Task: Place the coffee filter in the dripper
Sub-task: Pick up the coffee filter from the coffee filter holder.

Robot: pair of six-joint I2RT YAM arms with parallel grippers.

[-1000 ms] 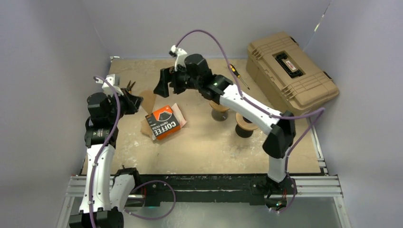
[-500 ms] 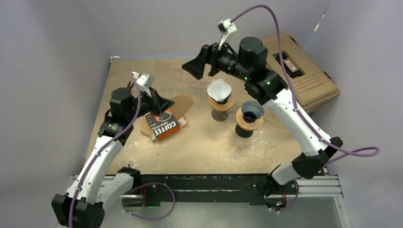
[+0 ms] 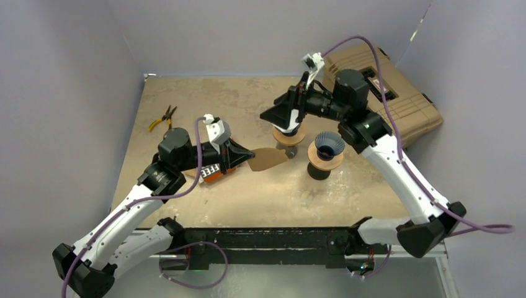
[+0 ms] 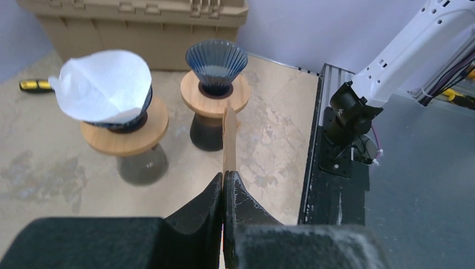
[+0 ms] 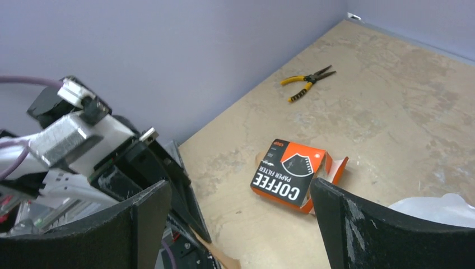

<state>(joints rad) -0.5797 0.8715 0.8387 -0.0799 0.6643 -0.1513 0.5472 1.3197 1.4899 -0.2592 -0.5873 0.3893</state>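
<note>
Transfer step: left gripper [image 3: 246, 156] clenched on the flat brown paper coffee filter [image 3: 268, 159], airborne left of the empty blue ribbed dripper [image 3: 329, 144]; right gripper [image 3: 280, 117] released, hovering up-left of that dripper; next move probably needs the filter carried over its rim and seated, ideally opened.

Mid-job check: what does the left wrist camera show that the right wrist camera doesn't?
Left wrist only: the empty blue dripper, the lined dripper, the tan case and a screwdriver. Right wrist only: the pliers and the orange filter box. Both: the brown filter pinched in the shut left gripper, the white filter, and the table; the right wrist catches only slivers of the filters.
</note>
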